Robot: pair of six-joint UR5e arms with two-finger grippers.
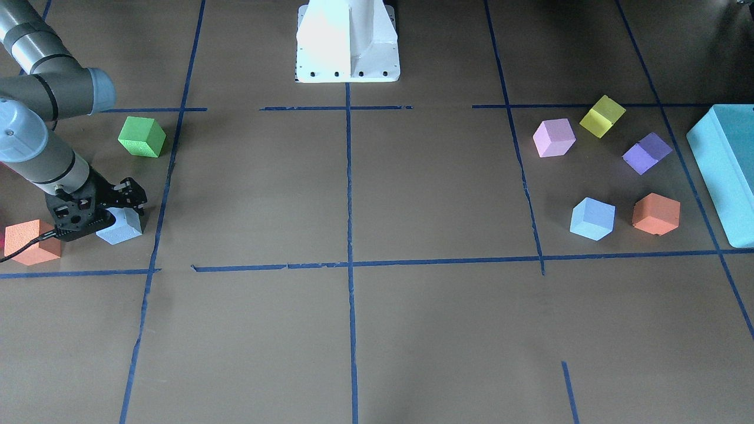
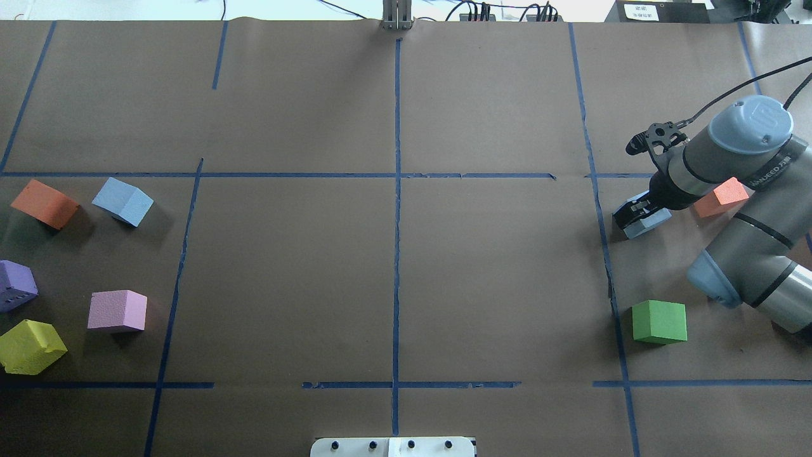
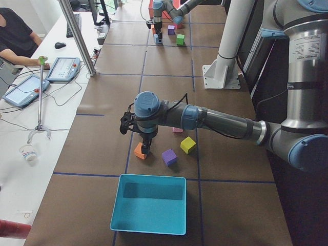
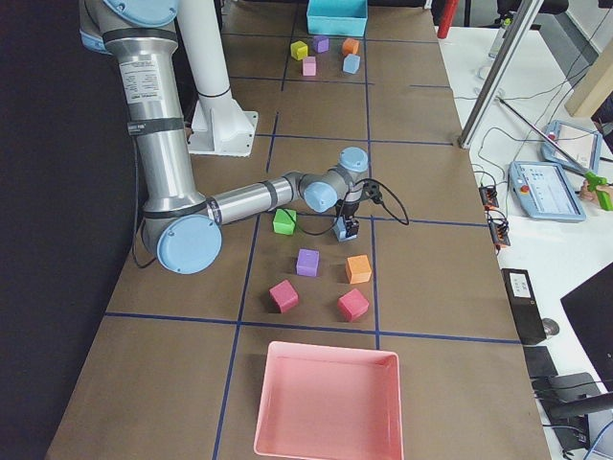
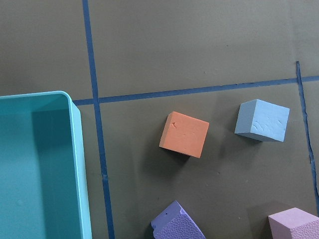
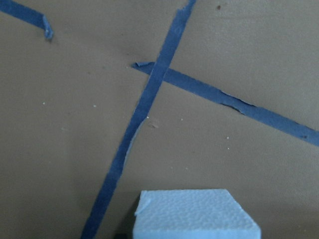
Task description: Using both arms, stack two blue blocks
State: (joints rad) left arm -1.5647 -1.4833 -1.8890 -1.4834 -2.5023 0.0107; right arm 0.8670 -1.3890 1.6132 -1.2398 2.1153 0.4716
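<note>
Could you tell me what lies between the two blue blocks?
Only bare brown paper crossed by blue tape lines, from the left-side blue block to the right-side blue block at the right gripper; the overhead view shows it.

The right arm [image 2: 748,158] bears a line of lettering, too blurred to read; a white label [image 2: 641,11] beyond the table [image 2: 495,95] likewise.

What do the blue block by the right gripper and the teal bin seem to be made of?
The blue block looks like foam, matte: its top is finely pebbled and one corner ragged. The teal bin is probably moulded plastic, smooth with a rounded rim and soft sheen.
</note>
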